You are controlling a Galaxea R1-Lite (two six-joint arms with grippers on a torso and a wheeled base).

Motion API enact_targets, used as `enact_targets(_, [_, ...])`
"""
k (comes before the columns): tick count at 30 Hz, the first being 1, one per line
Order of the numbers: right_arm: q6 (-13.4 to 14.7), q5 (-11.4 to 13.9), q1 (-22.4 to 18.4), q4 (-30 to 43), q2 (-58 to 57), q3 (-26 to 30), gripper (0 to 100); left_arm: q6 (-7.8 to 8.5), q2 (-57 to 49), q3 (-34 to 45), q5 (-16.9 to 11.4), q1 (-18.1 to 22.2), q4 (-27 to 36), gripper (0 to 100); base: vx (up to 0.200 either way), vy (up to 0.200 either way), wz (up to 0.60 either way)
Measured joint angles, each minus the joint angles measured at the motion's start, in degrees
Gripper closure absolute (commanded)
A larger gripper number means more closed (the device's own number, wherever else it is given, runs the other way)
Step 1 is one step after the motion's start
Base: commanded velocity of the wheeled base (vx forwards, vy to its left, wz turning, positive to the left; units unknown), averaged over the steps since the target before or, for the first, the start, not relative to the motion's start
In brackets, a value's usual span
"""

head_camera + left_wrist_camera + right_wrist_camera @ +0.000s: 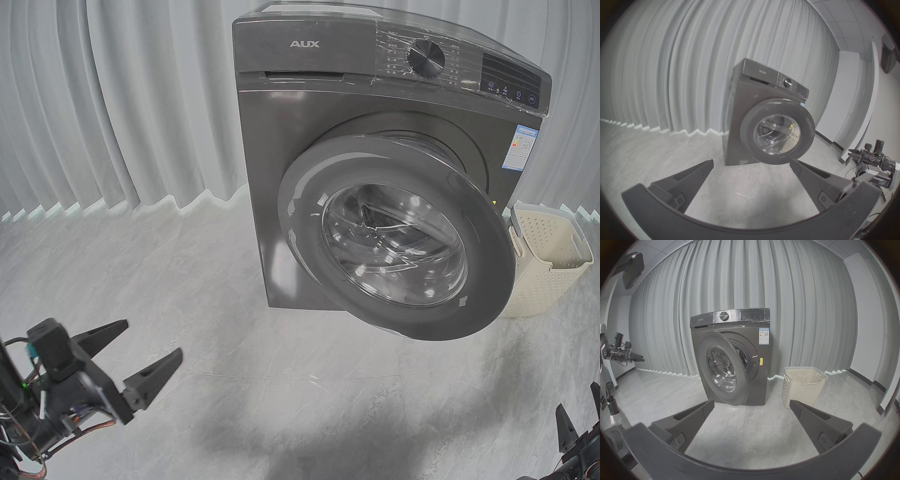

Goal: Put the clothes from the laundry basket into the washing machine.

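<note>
The left claw (134, 359) and right claw (751, 405) were spread, empty, in front of the washing machine (300, 112). The laundry basket (550, 256) stood just beside it, behind the open door (400, 244). A reaching arm might bump that door.

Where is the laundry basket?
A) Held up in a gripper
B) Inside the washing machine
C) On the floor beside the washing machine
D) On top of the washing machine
C: the laundry basket stands on the floor right next to the washing machine.
</note>
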Motion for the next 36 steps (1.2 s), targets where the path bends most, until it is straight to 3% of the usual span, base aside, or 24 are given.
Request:
enact_targets(5, [0.0,0.0,0.0,0.0,0.0,0.0,0,2.17,-14.1,5.3,0.0,5.0,5.3,0,0.000,0.000,0.00])
enact_targets(11, [0.0,0.0,0.0,0.0,0.0,0.0,0,4.74,-30.0,8.8,-0.4,13.9,16.9,0,0.000,0.000,0.00])
enact_targets(16, [0.0,0.0,0.0,0.0,0.0,0.0,0,5.75,-41.3,9.9,-2.5,19.9,28.1,0,0.000,0.000,0.00])
enact_targets(23, [0.0,0.0,0.0,0.0,0.0,0.0,0,7.42,-52.8,10.1,-5.8,26.9,38.1,0,0.000,0.000,0.00])
enact_targets(27, [0.1,0.0,-0.1,0.0,0.0,0.0,0,6.46,-56.2,10.1,-5.5,28.9,40.0,0,0.000,0.000,0.00])
enact_targets(31, [0.0,0.0,-0.1,0.0,0.0,0.0,0,6.49,-57.9,10.1,-5.2,30.3,40.6,0,0.000,0.000,0.00])
enact_targets(36, [-0.5,0.3,-0.1,0.0,0.0,0.0,0,5.91,-60.0,10.1,-4.6,35.2,41.6,0,0.000,0.000,0.00])
